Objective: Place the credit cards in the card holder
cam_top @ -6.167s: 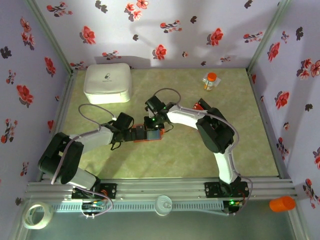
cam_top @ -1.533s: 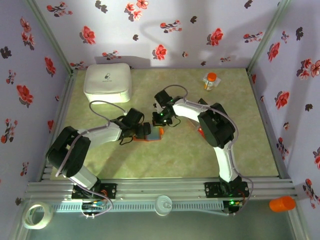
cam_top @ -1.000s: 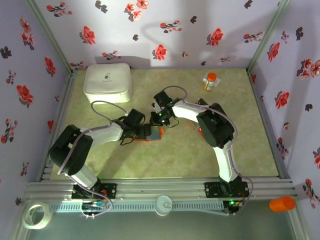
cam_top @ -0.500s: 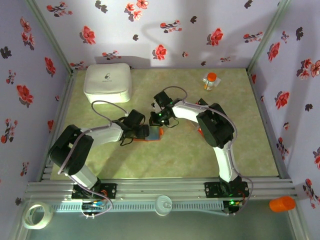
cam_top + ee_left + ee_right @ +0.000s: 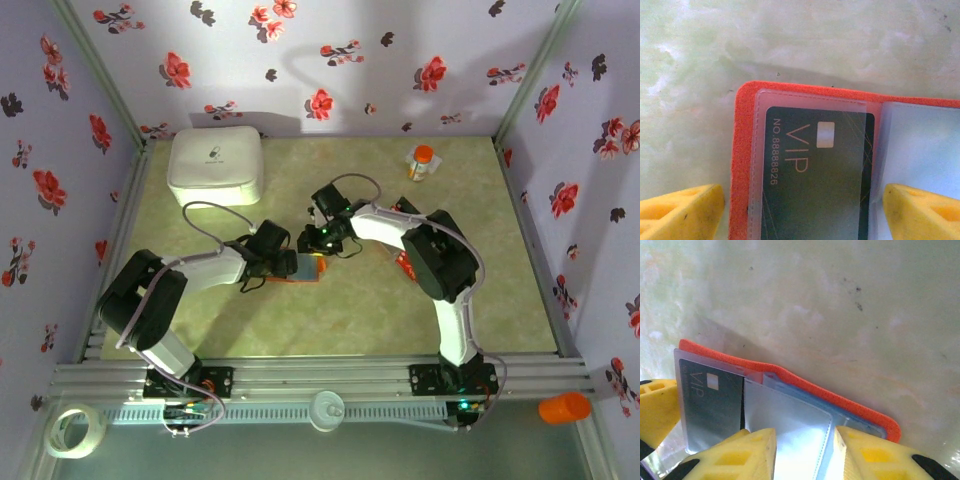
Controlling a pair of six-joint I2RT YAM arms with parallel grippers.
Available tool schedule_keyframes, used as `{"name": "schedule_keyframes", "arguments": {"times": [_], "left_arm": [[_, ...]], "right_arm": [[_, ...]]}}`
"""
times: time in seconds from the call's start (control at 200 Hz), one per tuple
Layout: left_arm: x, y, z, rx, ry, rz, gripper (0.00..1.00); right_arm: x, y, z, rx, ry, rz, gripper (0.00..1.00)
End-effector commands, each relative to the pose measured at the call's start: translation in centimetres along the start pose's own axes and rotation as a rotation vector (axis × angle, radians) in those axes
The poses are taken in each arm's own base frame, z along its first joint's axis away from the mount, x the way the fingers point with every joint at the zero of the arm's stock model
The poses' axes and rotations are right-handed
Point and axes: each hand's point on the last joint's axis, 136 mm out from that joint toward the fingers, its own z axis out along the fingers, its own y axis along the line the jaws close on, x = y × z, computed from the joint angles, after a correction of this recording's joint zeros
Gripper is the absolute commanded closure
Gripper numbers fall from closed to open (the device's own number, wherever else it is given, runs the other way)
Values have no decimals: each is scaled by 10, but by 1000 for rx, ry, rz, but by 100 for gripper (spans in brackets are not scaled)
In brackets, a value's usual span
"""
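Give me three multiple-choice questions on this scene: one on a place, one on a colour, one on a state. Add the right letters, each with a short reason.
1. The white box stands: A) back left; B) front right; C) centre.
2. The card in the clear pocket of the card holder is: A) red; B) black; C) white.
3. The card holder lies: A) folded shut; B) open; C) on edge.

1 A: top view, far left corner.
2 B: dark card marked VIP.
3 B: its inner pockets show.
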Motion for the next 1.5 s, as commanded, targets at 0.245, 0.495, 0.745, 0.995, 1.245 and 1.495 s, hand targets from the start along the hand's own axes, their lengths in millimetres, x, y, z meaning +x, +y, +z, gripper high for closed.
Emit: {"name": "schedule_keyframes", "arguments": {"times": [0.245,0.495,0.745,0.995,1.245,1.495], "left_arm": [[23,-3,13,28,64,26,18],[22,-3,12,32,60,22,19],[20,-5,11,36,55,25,19],[4,-11,-4,61,10,21,12],[-37,-9,-49,109,-114,-38,0],[-56,26,-78,115,-202,-156,0]], "right_arm": [[0,1,2,-32,-18,46,57],[-2,10,8,-88,1,63,59],[-4,19,6,-122,9,64,67],[-5,31,-2,-181,-1,82,66],[3,48,-8,-204,-1,71,60],[13,72,-7,-215,1,42,55]]}}
